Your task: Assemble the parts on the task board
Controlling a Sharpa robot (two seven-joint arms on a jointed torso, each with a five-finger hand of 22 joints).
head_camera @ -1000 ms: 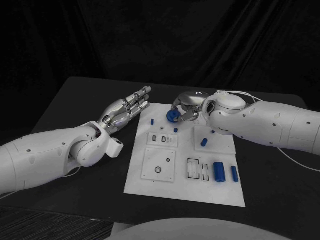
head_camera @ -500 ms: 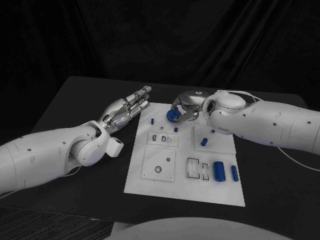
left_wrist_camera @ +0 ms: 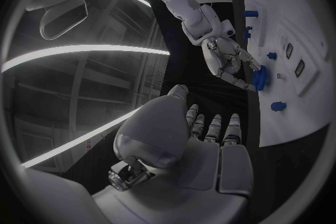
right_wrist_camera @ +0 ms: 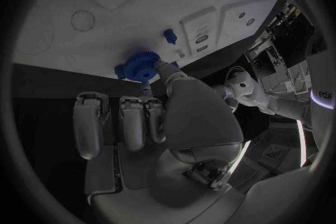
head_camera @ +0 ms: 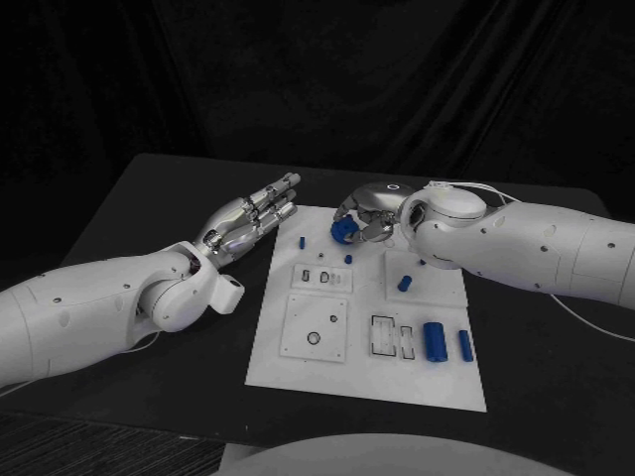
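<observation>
the right hand curls over its catch, so from above much of the small blue toothed gear is hidden behind silver fingers; the right wrist view shows it better, a round gear pinched at the fingertips just over the far edge of the white rectangular task board. whether the gear touches the board is hard to tell. the other fingers of that hand are folded in beside the pinch.

the left hand holds nothing, its fingers straight, close together and pointing away from the robot, hanging above the black tabletop just beside the board's far left corner, apart from the right hand.

on the board, a large blue cylinder lies near the right side with a slimmer blue bar just beside it. a short blue peg lies further up, and two tiny blue pieces sit near the far end, too small to make out in shape.
</observation>
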